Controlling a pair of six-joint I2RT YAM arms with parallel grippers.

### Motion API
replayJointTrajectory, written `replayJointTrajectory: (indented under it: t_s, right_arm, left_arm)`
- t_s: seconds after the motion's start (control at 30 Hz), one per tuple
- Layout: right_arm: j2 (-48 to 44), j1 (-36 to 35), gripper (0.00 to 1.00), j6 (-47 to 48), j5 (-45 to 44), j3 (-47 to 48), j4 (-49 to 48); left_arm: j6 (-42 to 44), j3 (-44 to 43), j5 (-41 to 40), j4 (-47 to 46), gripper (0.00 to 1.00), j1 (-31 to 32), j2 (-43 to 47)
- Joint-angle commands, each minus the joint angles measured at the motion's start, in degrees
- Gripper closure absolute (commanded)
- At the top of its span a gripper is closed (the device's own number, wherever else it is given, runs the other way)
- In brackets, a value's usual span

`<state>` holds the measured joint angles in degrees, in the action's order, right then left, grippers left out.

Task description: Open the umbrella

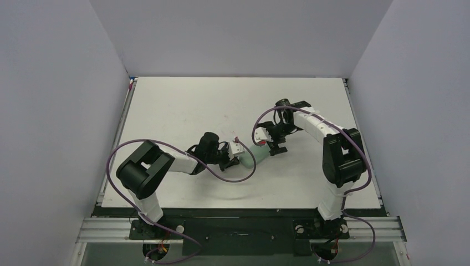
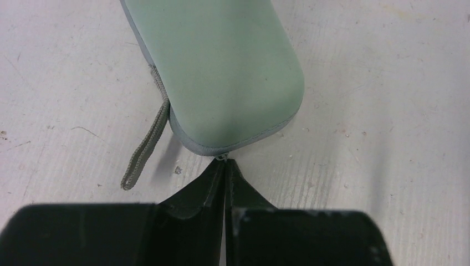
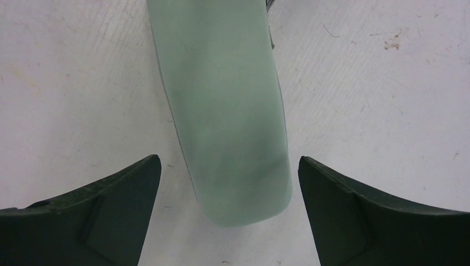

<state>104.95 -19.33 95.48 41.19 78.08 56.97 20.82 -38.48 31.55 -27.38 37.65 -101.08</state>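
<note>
Starting from the left, the left gripper (image 2: 226,166) is seen clamped fully together, its tips set against the zip seam (image 2: 244,141) at one rounded end of the umbrella (image 2: 221,72); whether anything is pinched cannot be told. The umbrella, folded and pale green, is laid flat on the white table (image 1: 194,105) between both arms, its grey wrist loop (image 2: 147,147) trailing alongside. The right gripper (image 3: 230,160) is spread wide, straddling the opposite end without contact.

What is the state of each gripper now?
Left gripper: closed, tips at the case end; grip unclear.
Right gripper: open, astride the case, not touching.
</note>
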Motion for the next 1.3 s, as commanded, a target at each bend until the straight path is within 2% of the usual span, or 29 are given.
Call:
replayJointTrajectory:
  t_s: [0.0,0.3,0.47,0.7,0.9,1.07,1.27]
  right_arm:
    - [1.5,-1.2,0.1,7.8,-1.4,1.8,0.4]
    - [6.2,-2.8,0.18,4.2,-10.5,7.5,3.8]
    - [6.0,-3.2,0.2,3.6,-12.5,6.7,5.5]
    - [4.0,-3.6,0.37,2.1,-14.8,3.4,5.6]
    - [3.8,-3.6,0.51,-5.3,-14.0,2.8,5.4]
    - [1.6,-3.4,0.53,-6.3,-12.5,-0.2,4.6]
    - [1.2,-3.5,0.58,-9.3,-11.8,-1.0,4.7]
  left_arm:
    - [2.3,-2.2,1.6,1.2,1.0,-0.2,-1.6]
    - [1.4,-1.4,1.2,-0.2,1.0,-0.2,-1.4]
    - [1.1,0.8,1.3,-1.4,1.0,-0.1,0.3]
    - [0.9,3.6,0.4,-4.0,1.0,1.1,2.2]
    - [-0.5,4.7,-1.3,-7.2,1.0,3.9,2.7]
    - [-4.7,5.3,-5.1,-10.0,1.0,4.5,2.1]
    - [-3.8,6.4,-5.6,-12.4,1.0,4.8,2.1]
